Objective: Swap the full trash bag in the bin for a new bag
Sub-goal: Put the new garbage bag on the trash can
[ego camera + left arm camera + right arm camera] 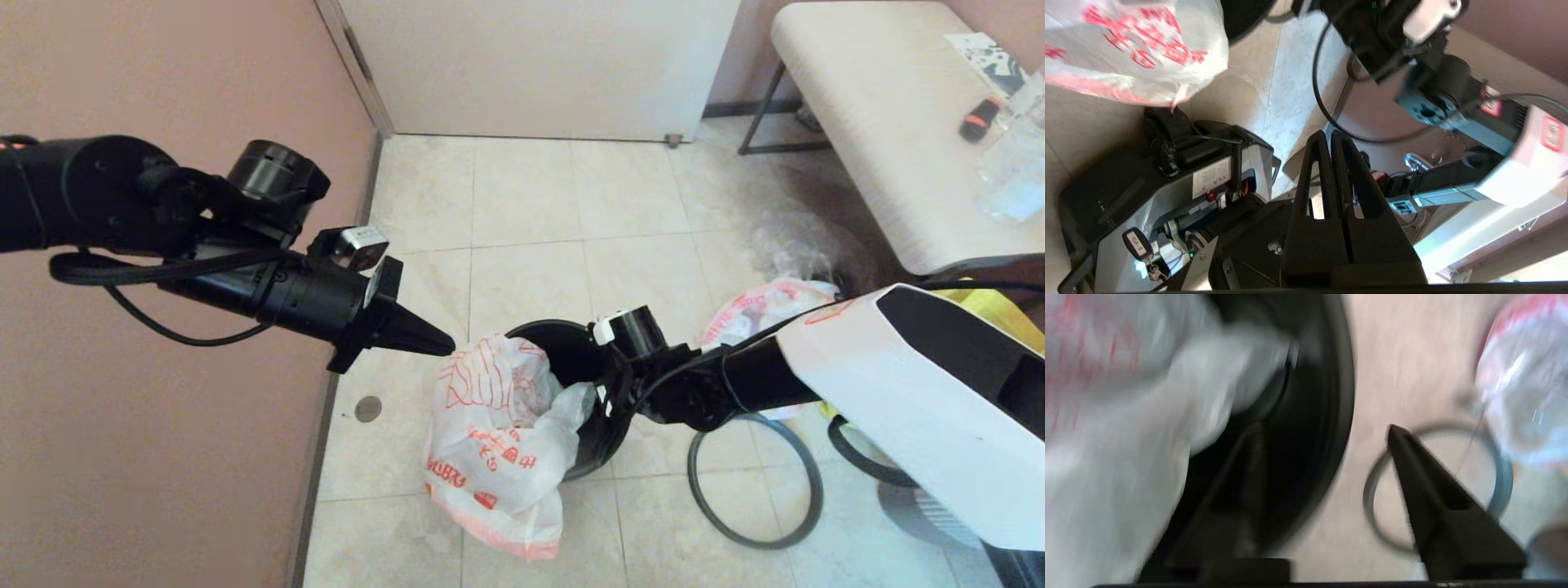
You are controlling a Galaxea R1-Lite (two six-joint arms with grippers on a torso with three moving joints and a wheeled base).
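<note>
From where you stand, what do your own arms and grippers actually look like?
Both arms are mostly black tubes with round joints and loose black cables. The right arm has a big white shell with a red marking. A small silver camera block sits on the left wrist. The left gripper and right gripper each carry two slim, tapering black fingers.

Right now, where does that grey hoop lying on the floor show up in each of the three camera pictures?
Head view: the grey hoop lies flat on the tiles in the lower middle, just right of the black bin, under the right arm.
Left wrist view: a bit of its rim shows at the top edge, just right of the black bin.
Right wrist view: it lies on the floor behind the right-hand fingertip, blurred.
Shared landmark: the new bag, draped over the bin's edge, appears in all three views.
</note>
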